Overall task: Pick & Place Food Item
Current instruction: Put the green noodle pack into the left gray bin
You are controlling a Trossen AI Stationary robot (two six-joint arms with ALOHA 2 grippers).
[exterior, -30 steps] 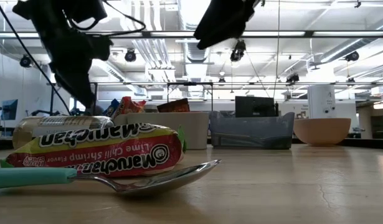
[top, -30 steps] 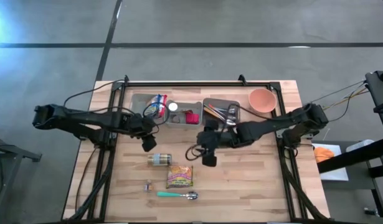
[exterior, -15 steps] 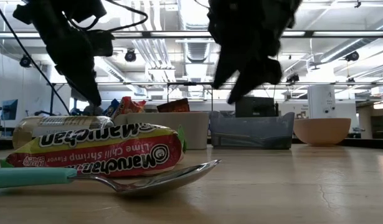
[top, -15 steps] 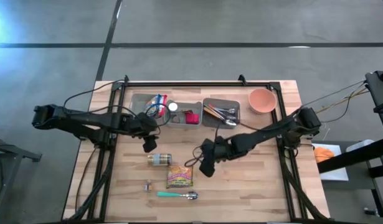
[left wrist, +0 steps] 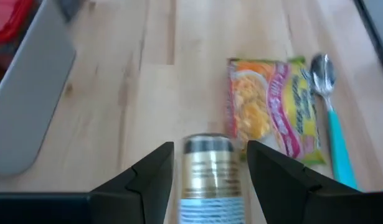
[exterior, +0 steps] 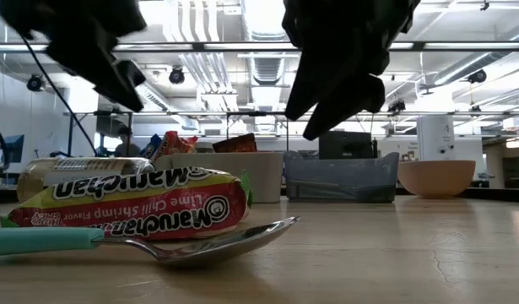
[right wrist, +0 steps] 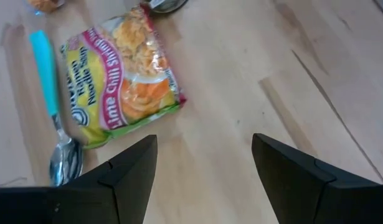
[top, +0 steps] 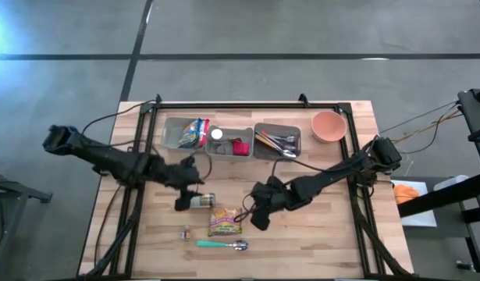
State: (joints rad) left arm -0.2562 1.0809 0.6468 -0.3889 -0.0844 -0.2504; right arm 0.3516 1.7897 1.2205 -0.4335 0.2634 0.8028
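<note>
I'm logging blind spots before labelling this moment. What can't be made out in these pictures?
- Small object beside the noodle packet: too small in the high view to identify.
- Can: label blurred, lower end cut off by the left wrist view's edge.
- Bin contents: walls hide most in the low view.

Three bins in a row along the far edge of the table [top: 318, 242] — left bin [top: 185, 133], middle bin [top: 230, 141], right bin [top: 278, 140] — with a bowl [top: 328, 126] just right of them. Nearer the middle, a can [top: 200, 200] lying on its side; noodle packet [top: 225, 222] just in front and to its right. Spoon [top: 222, 245] in front of the packet, handle pointing left. Left gripper [top: 185, 197] over the can's left end; right gripper [top: 259, 218] just right of the packet, above the table.
</note>
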